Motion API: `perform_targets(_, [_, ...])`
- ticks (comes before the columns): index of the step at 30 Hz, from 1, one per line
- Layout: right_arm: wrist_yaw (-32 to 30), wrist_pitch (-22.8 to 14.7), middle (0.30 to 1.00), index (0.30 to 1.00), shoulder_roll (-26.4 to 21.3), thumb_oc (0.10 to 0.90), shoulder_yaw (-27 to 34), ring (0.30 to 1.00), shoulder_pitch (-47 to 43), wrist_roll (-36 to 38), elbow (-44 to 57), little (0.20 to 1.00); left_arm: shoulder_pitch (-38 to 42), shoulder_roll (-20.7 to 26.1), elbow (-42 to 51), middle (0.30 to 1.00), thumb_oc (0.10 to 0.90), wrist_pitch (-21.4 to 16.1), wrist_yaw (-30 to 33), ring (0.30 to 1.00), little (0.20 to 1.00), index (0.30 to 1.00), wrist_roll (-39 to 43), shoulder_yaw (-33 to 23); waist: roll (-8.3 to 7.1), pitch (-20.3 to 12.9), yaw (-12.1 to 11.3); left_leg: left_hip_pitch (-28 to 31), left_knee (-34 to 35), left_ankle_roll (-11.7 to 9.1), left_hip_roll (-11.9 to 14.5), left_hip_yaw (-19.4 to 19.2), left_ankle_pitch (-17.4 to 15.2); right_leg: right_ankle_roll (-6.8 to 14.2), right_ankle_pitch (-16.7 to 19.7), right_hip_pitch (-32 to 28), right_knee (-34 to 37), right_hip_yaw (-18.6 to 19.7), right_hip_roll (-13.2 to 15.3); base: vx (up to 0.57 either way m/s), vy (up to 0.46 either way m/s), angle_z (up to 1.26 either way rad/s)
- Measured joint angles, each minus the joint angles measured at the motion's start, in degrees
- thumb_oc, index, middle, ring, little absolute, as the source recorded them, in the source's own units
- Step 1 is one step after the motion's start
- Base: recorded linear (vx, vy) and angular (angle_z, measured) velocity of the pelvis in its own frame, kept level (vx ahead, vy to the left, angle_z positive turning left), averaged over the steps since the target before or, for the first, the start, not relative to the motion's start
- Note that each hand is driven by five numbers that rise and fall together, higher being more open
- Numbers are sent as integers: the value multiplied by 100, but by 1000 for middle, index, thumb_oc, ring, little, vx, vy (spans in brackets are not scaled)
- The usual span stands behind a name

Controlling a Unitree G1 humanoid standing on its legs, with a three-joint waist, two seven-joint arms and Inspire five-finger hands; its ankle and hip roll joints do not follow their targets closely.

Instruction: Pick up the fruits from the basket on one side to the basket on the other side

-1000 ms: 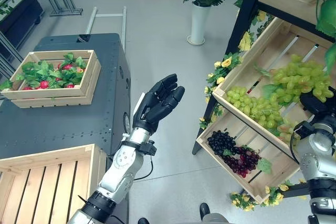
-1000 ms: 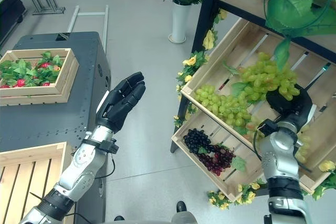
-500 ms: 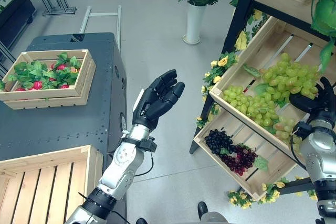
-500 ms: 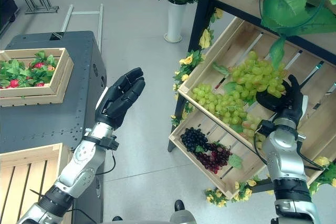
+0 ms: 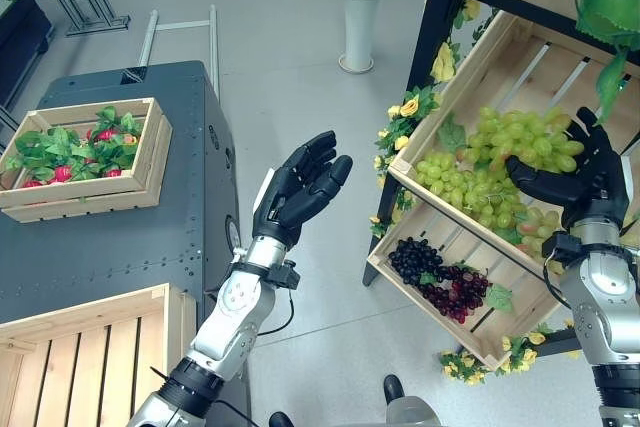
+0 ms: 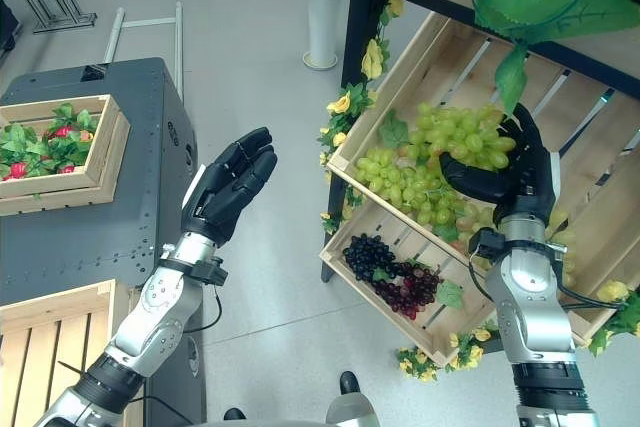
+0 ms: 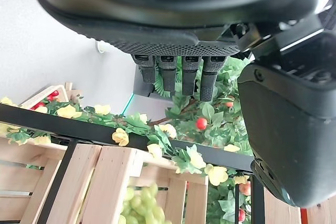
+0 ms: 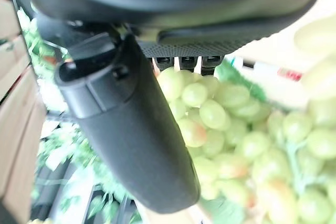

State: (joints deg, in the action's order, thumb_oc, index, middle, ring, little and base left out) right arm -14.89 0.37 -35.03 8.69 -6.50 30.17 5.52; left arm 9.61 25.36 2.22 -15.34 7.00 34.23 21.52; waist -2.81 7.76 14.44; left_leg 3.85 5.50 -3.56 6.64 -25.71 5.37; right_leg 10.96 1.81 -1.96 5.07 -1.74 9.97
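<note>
The right hand (image 6: 510,175) has its fingers straight and spread, thumb out, now at the green grapes (image 6: 440,162) in the upper crate (image 6: 455,57) at right of frame; 1 second ago it sat behind the bunch. The left hand (image 5: 298,190) stays released, fingers straight, mid-frame. Dark grapes (image 5: 440,282) lie in the lower crate (image 5: 480,342).

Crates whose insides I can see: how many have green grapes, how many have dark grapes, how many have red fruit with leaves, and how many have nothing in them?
Crate of green grapes: 1
Crate of dark grapes: 1
Crate of red fruit and leaves: 1
Empty crate: 1
Total: 4
</note>
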Motion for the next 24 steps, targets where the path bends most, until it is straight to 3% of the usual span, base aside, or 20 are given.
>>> perform_targets(8, [518, -74, 900, 900, -1, 800, -1, 900, 69, 3, 858, 900, -4, -2, 0, 900, 800, -7, 58, 900, 900, 900, -30, -1, -2, -3, 60, 66, 1, -12, 1, -150, -27, -2, 28, 33, -1, 131, -7, 0, 5, -9])
perform_targets(15, [966, -80, 900, 900, -8, 800, 7, 900, 292, 82, 1005, 900, -14, -5, 0, 900, 800, -16, 147, 900, 900, 900, -45, -1, -4, -4, 175, 71, 2, -14, 6, -168, -30, -3, 33, 37, -1, 148, -10, -2, 0, -1])
perform_targets(24, [1010, -92, 900, 900, -5, 800, 7, 900, 346, 294, 1105, 900, -21, -8, -1, 900, 800, -34, 198, 900, 900, 900, -87, 1, -2, -7, 183, 71, 2, -14, 9, -165, -30, -5, 35, 35, -1, 150, -13, 0, 0, 0])
